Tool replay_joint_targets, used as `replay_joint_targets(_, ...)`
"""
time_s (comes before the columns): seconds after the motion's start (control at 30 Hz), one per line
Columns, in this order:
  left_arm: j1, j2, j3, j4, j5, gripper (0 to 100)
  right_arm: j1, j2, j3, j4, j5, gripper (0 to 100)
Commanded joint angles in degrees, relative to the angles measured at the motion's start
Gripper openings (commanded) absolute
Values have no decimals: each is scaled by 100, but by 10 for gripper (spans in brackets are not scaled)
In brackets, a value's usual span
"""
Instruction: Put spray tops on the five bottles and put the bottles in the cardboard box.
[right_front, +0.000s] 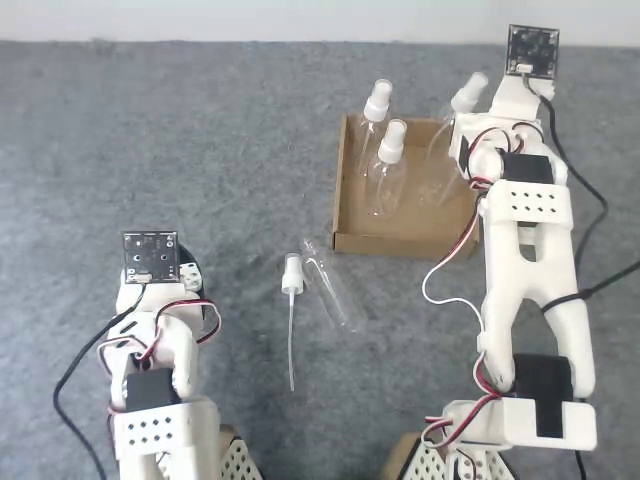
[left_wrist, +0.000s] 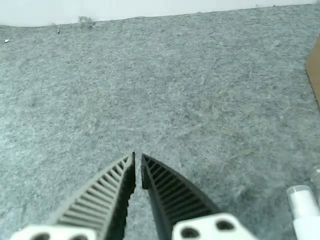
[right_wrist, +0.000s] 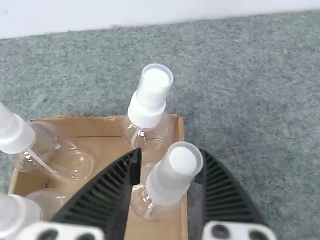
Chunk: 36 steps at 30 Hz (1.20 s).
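Right gripper (right_wrist: 170, 156), arm stretched toward 1 o'clock, is closing on a capped bottle (right_wrist: 172, 175) inside the cardboard box (right_wrist: 95, 122). Left gripper (left_wrist: 138, 162) closed, empty, at 9 o'clock. Loose bottle (right_front: 335, 285) and spray top (right_front: 292, 275) lie mid-table.

The whole table is covered in a grey felt-type mat (right_front: 150, 150), kinda fuzzy with loose fibres all over. It runs right up to a plain white wall (right_front: 300, 18) at the far edge. At the foot of that wall sits a little clump of lint (left_wrist: 86, 21), and a tiny white speck (left_wrist: 6, 40) lies just out from the wall. Light's soft and even.
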<state>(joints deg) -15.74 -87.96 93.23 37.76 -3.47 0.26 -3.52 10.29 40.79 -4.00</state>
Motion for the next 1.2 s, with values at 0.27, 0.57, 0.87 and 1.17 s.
replay_joint_targets(0.27,-26,-105,-31,-149,-35,12,40,-84,-123,57,-53,102)
replay_joint_targets(0.57,-26,-105,-31,-149,-35,12,22,-84,-132,57,-18,130)
replay_joint_targets(0.87,-26,-105,-31,-149,-35,12,4,-92,-132,66,-18,271)
replay_joint_targets(1.17,-26,-105,-31,-149,-35,12,-101,-523,-141,57,-18,273)
